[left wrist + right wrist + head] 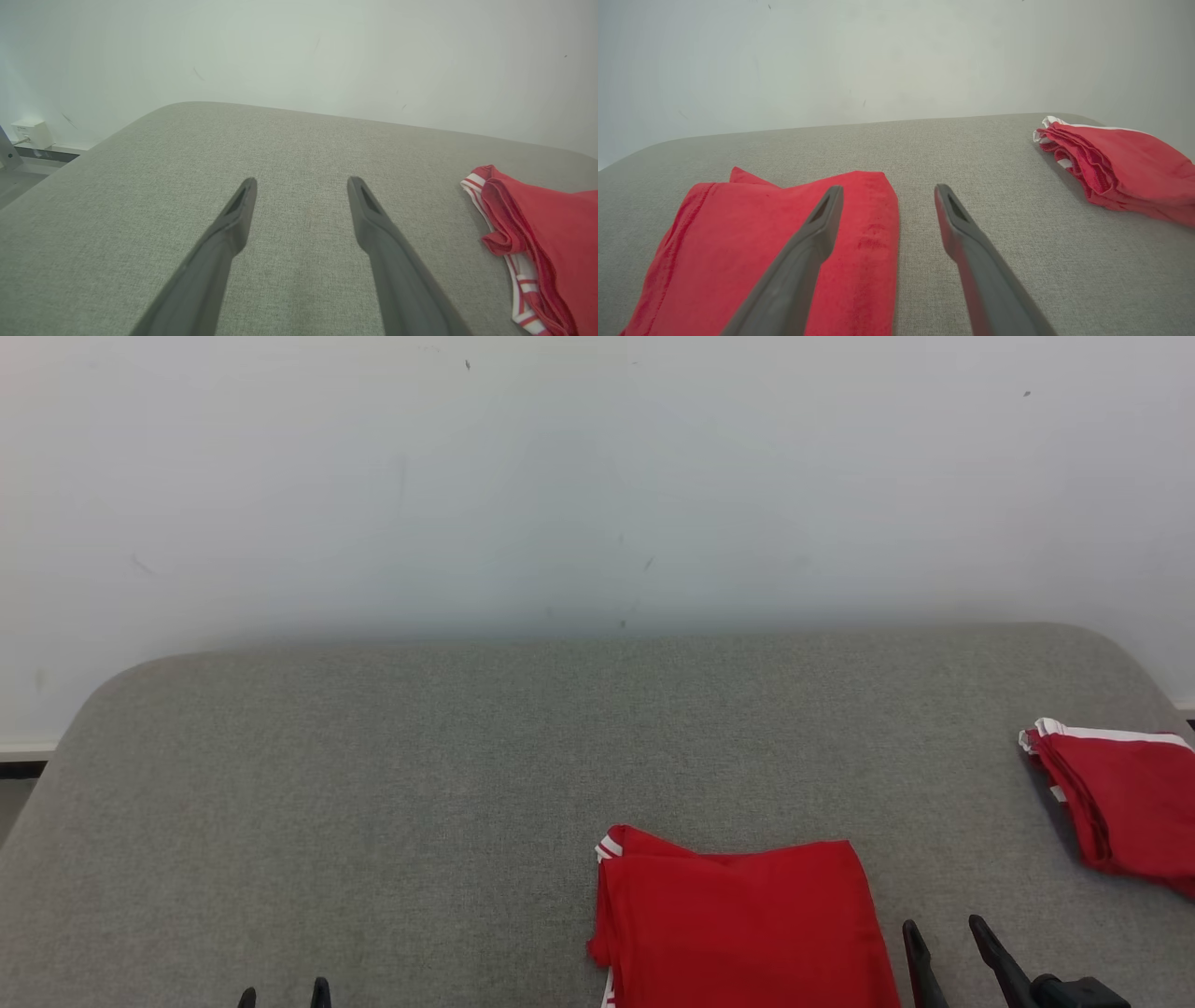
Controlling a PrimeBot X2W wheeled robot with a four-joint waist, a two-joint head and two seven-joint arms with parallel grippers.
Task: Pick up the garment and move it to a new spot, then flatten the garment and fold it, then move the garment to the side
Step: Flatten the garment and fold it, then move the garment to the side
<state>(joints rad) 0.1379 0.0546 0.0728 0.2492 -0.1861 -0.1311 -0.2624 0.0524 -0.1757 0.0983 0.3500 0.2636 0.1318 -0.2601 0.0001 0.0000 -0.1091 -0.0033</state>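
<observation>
Folded red garment [738, 924] lies near-to-far on the surface [420, 784] — striped edge facing left. Both stand spread and empty — right tool [943, 923] just beside it, left tool [283, 988] well apart.

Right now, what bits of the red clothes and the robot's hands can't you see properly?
Near red garment: its lower part is cut off by the head view's bottom edge; folded, so its kind is unclear.
Far red garment: its right side runs off the head view's right edge.
Left gripper: all but its fingertips lies below the head view's bottom edge.
White box: too small in the left wrist view to identify.
</observation>
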